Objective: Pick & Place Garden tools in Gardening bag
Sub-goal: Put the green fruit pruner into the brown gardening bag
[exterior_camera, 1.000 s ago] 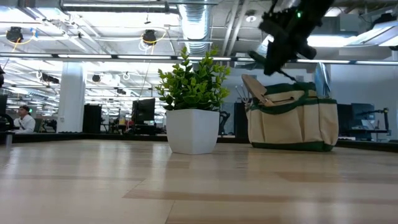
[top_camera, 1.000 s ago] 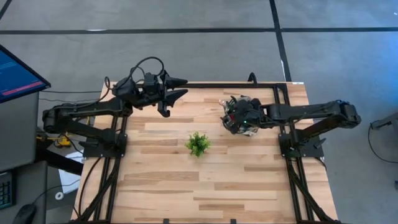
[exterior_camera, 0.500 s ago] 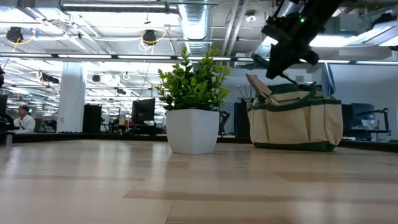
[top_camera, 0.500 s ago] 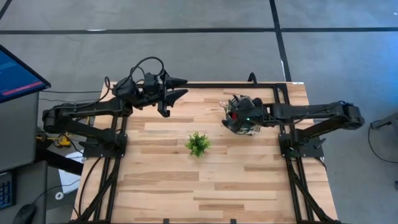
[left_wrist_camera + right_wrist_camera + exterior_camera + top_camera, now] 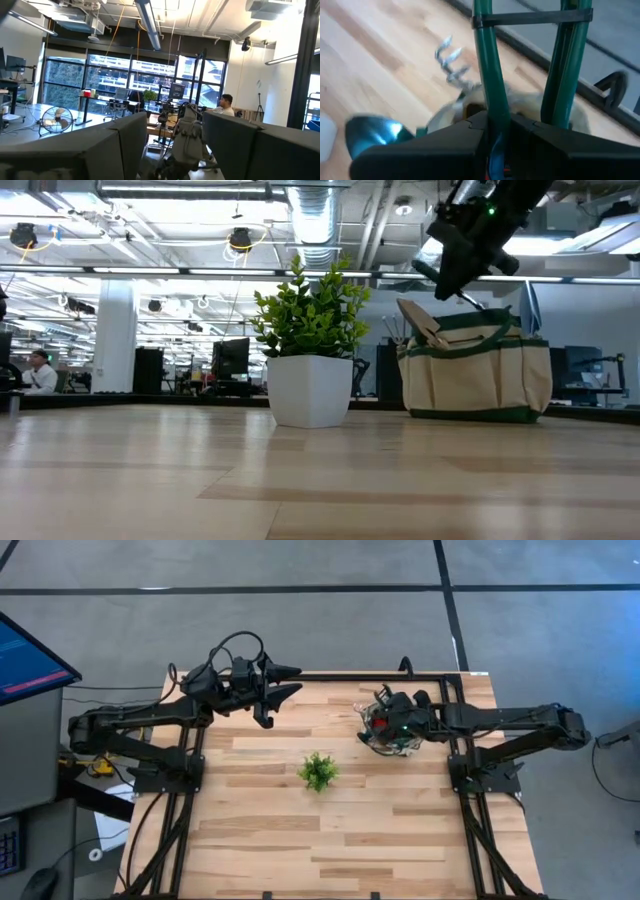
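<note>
The gardening bag (image 5: 475, 375), beige with a dark green rim, stands on its base at the table's far right (image 5: 392, 735). Out of its top stick metal rake tines (image 5: 451, 60), a shiny trowel blade (image 5: 370, 135) and a wooden part (image 5: 420, 325). My right gripper (image 5: 492, 125) hovers just above the bag (image 5: 388, 725), shut on one of its green loop handles. My left gripper (image 5: 290, 682) hangs open and high over the far left of the table, holding nothing; its fingers (image 5: 120, 145) frame the room beyond. My right gripper pinches one green loop-handle strap (image 5: 490, 100) of the bag between its two fingers. It comes from above, slanting down from the table's right side. The strap runs straight on past the fingertips, beside the second strap (image 5: 565, 75). The bag's bottom (image 5: 470, 416) rests on the table.
A small leafy plant in a white pot (image 5: 318, 772) (image 5: 310, 385) stands mid-table, left of and nearer than the bag. Bare wooden tabletop (image 5: 330, 840) stretches toward the near edge. A monitor (image 5: 30, 655) sits off the table's left side.
My right gripper has moved a little toward the table's right edge, staying shut on the handle. The bag has shifted slightly the same way, its base still on the table.
</note>
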`<state>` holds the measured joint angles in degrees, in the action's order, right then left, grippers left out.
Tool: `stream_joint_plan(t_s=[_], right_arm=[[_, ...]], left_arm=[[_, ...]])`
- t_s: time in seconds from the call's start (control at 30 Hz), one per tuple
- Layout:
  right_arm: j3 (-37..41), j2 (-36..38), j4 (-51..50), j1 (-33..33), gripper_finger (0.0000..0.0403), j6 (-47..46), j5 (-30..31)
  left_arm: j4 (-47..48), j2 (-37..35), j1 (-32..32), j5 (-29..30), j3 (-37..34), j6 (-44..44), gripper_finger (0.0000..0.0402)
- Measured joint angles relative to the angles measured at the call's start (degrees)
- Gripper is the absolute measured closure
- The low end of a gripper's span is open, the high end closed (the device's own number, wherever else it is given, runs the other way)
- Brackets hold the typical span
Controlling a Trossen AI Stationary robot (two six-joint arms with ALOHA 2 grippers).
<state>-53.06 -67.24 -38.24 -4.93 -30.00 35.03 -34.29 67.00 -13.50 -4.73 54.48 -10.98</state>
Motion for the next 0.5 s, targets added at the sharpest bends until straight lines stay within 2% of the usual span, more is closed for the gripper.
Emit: stream_joint_plan(t_s=[0.5], right_arm=[[0.04, -4.35, -0.88, 0.14, 0.0373, 0.04, -6.74]], left_arm=[[0.01, 0.0, 0.0, 0.0, 0.0, -0.01, 0.022]])
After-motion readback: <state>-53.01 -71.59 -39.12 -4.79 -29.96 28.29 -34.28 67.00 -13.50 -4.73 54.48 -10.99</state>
